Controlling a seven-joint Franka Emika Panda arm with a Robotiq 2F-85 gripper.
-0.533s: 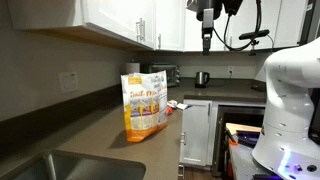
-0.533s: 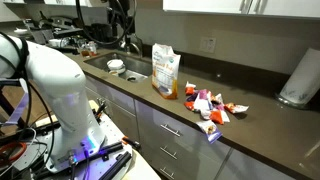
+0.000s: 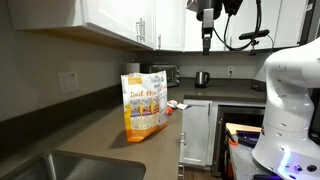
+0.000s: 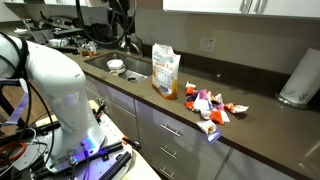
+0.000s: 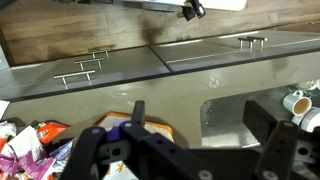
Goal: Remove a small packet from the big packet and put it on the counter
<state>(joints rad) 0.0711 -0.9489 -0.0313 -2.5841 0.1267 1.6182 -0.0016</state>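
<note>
The big packet [image 3: 145, 104] stands upright on the dark counter [image 3: 95, 135], white above and orange-yellow below; it also shows in an exterior view [image 4: 165, 72]. In the wrist view its top [image 5: 112, 124] lies below my left finger. Several small packets [image 4: 211, 106] lie loose on the counter beside it, also seen in the wrist view [image 5: 25, 142]. My gripper [image 3: 206, 38] hangs high above the counter, open and empty, with its fingers spread wide [image 5: 200, 118].
A steel sink [image 4: 130, 67] holding a white bowl is set in the counter; it shows under my gripper [image 5: 235, 108]. A paper towel roll [image 4: 297, 78] stands at one end. A kettle [image 3: 202, 78] and a toaster [image 3: 166, 74] stand at the far end. White cabinets hang above.
</note>
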